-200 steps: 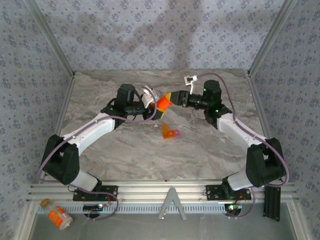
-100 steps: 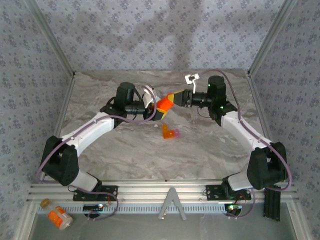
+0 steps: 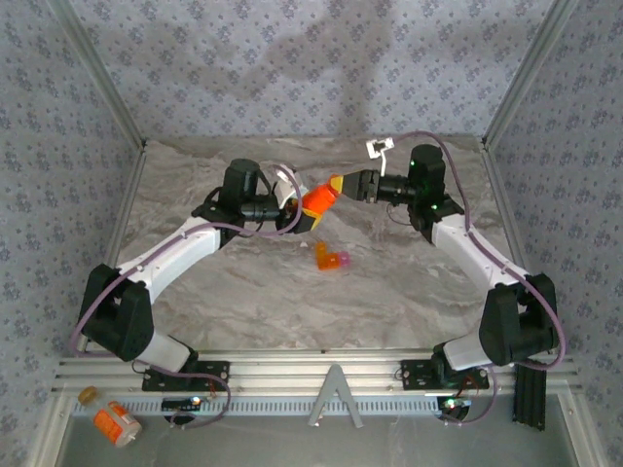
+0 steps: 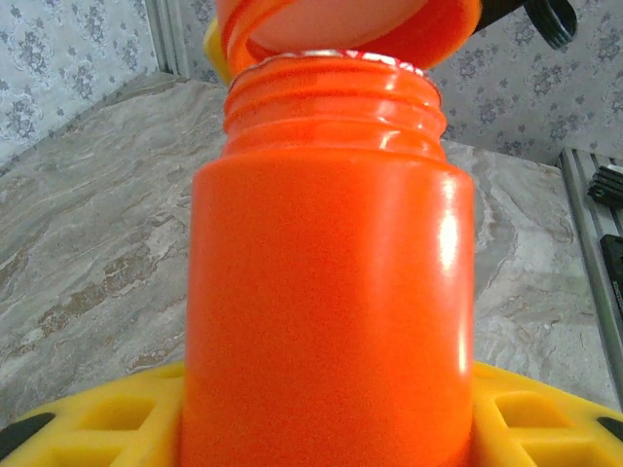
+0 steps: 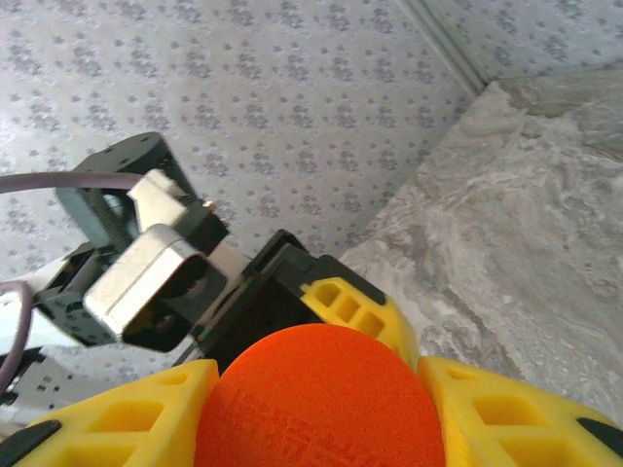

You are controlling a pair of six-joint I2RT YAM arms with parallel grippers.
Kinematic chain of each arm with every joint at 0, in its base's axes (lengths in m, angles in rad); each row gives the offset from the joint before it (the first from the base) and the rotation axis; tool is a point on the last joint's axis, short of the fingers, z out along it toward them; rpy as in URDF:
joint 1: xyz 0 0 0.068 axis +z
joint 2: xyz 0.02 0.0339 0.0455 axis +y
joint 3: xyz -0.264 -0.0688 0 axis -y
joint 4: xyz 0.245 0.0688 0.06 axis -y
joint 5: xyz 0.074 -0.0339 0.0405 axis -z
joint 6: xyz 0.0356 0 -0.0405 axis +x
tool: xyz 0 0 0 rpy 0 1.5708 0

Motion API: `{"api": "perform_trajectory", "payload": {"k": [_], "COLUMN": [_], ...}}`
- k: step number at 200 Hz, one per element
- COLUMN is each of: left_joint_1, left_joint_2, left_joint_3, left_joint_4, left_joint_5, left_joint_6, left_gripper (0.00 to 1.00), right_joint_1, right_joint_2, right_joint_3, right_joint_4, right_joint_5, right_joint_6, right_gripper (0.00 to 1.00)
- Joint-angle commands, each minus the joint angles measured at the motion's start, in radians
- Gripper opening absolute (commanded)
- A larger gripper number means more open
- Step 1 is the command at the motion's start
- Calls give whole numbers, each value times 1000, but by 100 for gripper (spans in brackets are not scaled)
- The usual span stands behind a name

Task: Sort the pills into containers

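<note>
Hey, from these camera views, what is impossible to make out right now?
Inside of the pill bottle: left wrist view, seen side-on, with the tilted cap over its mouth.
Bottle's base: left wrist view, cut off by the bottom edge.
Contents of the small box: top view, too small.
Print on the labelled bottle: top view, too small.
Any loose pills on the table: top view, too small to tell.

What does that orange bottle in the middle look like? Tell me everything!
The orange pill bottle is shiny, smooth plastic, round, with a threaded neck. The left gripper holds its body between yellow fingers. Its orange cap is off the threads, tilted just above the mouth, pinched by the right gripper. What's inside is hidden.
</note>
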Motion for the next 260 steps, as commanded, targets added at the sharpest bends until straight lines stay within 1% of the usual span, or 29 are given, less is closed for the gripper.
{"api": "perform_trajectory", "payload": {"k": [1,30,55,100,133,148,164,211,260], "left_joint_1": [4,8,12,10,10,10,9,9,9], "left_joint_2": [-29,-59,-85,-130,-151,-154,-155,-156,-165], "left_joint_3": [-24,-78,-120,-184,-211,-218,-225,-230,-233], "left_joint_4": [60,123,185,256,267,269,272,275,266], "left_joint_5": [-20,-73,-117,-198,-217,-218,-218,-223,-220], "left_joint_6": [-12,-34,-73,-122,-137,-145,-152,-164,-171], "left_gripper": [0,0,0,0,0,0,0,0,0], "right_joint_1": [-32,-85,-84,-62,-17,5,19,42,48], "right_joint_2": [-36,-60,-71,-57,-5,24,56,135,187], "right_joint_3": [-22,-74,-124,-248,-279,-281,-279,-271,-274], "right_joint_4": [-115,-254,-380,-424,-436,-438,-433,-412,-425], "right_joint_5": [145,331,578,955,1145,1193,1215,1208,1194], "right_joint_6": [-49,-111,-187,-182,-142,-130,-115,-83,-52], "right_gripper": [28,28,28,29,29,29,29,32,42]}}
